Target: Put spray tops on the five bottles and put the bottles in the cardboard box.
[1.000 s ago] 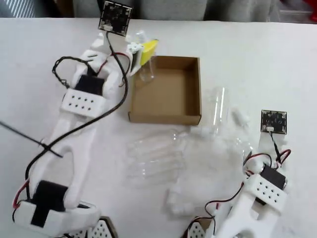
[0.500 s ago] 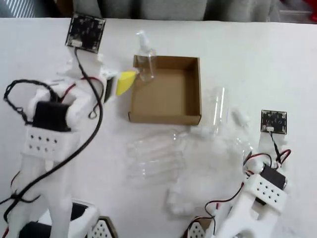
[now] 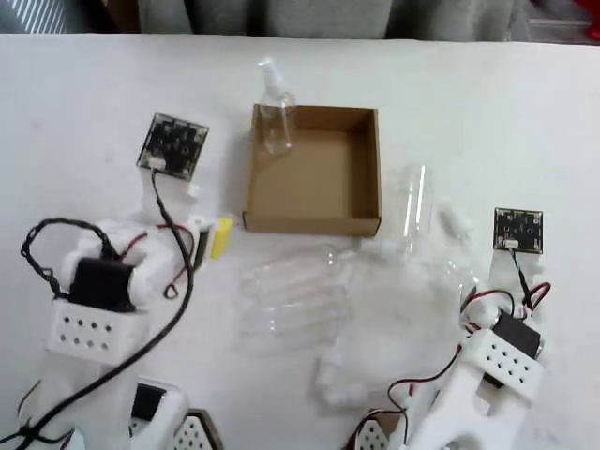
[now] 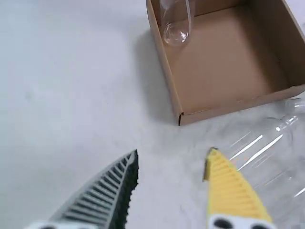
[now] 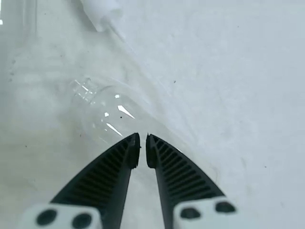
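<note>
**High view.** The cardboard box (image 3: 311, 225) stands open on the white worktop (image 3: 487, 103). A capped bottle (image 3: 277, 120) of clear plastic rests at the box's far left corner. Its base is inside the box and its white spray top reaches out past the far wall. The left hand (image 3: 212, 242), with one yellow finger and one black, lies just off the box's near left corner and apart from it. A group of open bottles (image 3: 291, 295) lies on its side in front of the box. One further clear bottle (image 3: 412, 206) lies just beside the box's right wall. White spray tops (image 3: 342, 382) lie near the front edge.

**Left wrist view.** The left hand (image 4: 171, 157) is spread wide above bare worktop (image 4: 62, 86), with nothing between its fingers. The cardboard box (image 4: 164, 71) is beyond it, with the base of the capped bottle (image 4: 176, 21) in one corner. Part of an open bottle (image 4: 281, 148) lies beside the yellow finger.

**Right wrist view.** The right hand (image 5: 142, 143) has its black fingers drawn almost together, a thin slit between the tips, and grips nothing. The tips sit over a clear bottle (image 5: 102, 114) lying on the worktop (image 5: 228, 71). Whether they touch it cannot be told. A spray top (image 5: 102, 12) with its dip tube lies beyond.
</note>
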You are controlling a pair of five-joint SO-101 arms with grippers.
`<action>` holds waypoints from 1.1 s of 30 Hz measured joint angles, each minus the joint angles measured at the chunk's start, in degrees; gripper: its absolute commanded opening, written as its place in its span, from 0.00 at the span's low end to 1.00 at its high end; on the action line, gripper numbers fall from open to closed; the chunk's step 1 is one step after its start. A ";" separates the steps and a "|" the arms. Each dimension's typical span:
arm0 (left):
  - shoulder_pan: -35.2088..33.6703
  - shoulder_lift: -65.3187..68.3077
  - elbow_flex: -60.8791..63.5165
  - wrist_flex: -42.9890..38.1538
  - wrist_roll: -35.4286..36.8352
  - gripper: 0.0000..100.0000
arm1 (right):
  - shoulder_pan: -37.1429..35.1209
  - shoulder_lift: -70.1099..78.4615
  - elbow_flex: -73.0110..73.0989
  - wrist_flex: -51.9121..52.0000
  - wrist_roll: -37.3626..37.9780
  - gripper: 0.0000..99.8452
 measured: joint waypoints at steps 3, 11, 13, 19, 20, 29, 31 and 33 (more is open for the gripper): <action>1.85 -4.57 4.92 -0.88 -2.81 0.04 | 0.00 0.00 0.00 0.00 0.00 0.02; 12.22 -9.05 13.45 -1.23 -10.81 0.02 | 0.00 0.00 0.00 0.00 0.00 0.02; 14.68 -8.44 13.45 -1.23 -10.99 0.02 | 0.00 0.00 0.00 0.00 0.00 0.02; 18.29 0.44 12.48 -2.99 -11.08 0.02 | 0.00 0.00 0.09 -0.79 0.00 0.02; 18.29 2.55 11.34 -2.99 -11.08 0.03 | 0.00 0.00 0.09 -1.23 0.00 0.02; 22.15 16.62 2.55 -1.85 -15.56 0.15 | 0.09 0.00 0.79 -1.58 0.00 0.02; 23.47 18.55 2.29 -1.85 -15.91 0.16 | 0.09 0.00 1.32 -1.58 0.26 0.02; 25.05 20.40 2.29 -1.85 -16.09 0.16 | 0.09 0.00 1.32 -1.58 1.85 0.02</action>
